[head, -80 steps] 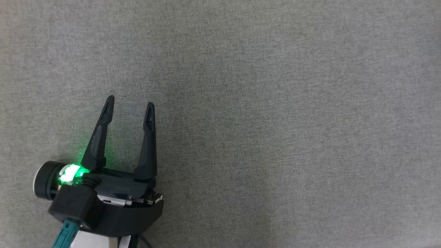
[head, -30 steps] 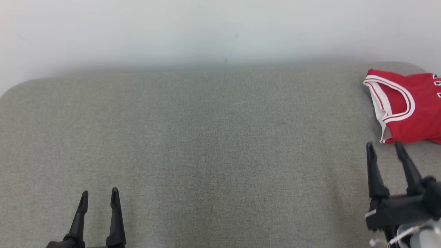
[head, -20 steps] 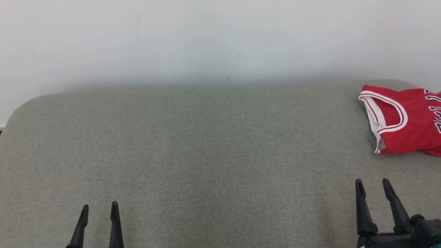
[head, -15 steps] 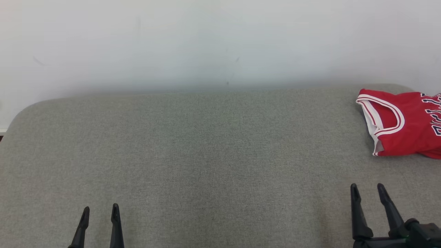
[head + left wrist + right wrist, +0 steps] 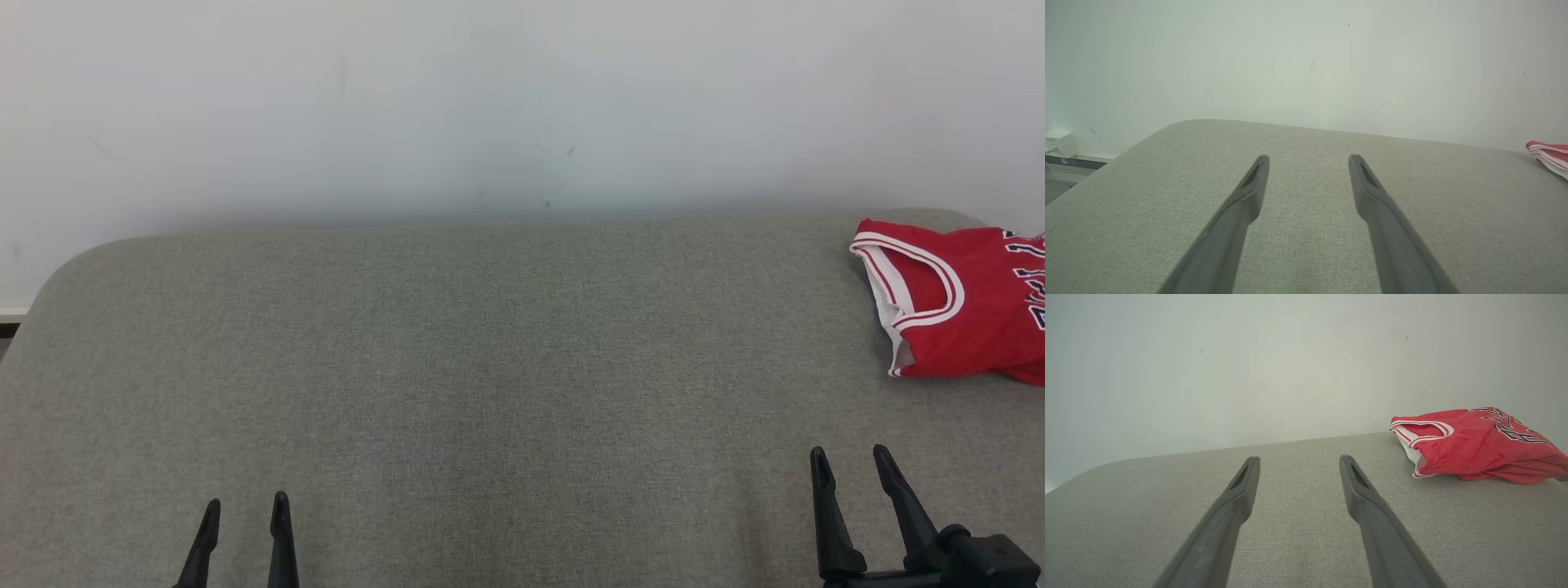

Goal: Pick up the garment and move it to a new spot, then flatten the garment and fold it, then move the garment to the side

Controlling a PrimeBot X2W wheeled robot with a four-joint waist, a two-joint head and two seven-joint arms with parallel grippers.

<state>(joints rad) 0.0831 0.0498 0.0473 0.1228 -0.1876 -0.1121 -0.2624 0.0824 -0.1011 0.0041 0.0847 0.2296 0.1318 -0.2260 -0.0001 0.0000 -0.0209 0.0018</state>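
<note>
The garment [image 5: 963, 306] is a red sleeveless jersey with white-trimmed armholes and dark lettering. It lies folded at the far right of the grey padded surface [image 5: 490, 367], partly cut off by the head view's right edge. It also appears in the right wrist view, garment [image 5: 1474, 443], and as a sliver in the left wrist view, garment [image 5: 1549, 154]. My right gripper [image 5: 849, 459] stands open at the lower right, a short way in front of the jersey and apart from it. At the lower left, my left gripper [image 5: 246, 508] is open and empty.
A pale wall [image 5: 490, 98] rises straight behind the padded surface. The surface rounds off at its far left corner [image 5: 73, 261], where a white baseboard and a small white box [image 5: 1061, 143] show by the wall.
The head camera has tilted up from the bare fabric to take in the wall and the jersey. Both grippers sit lower in the picture than a second ago, and both stay open.
</note>
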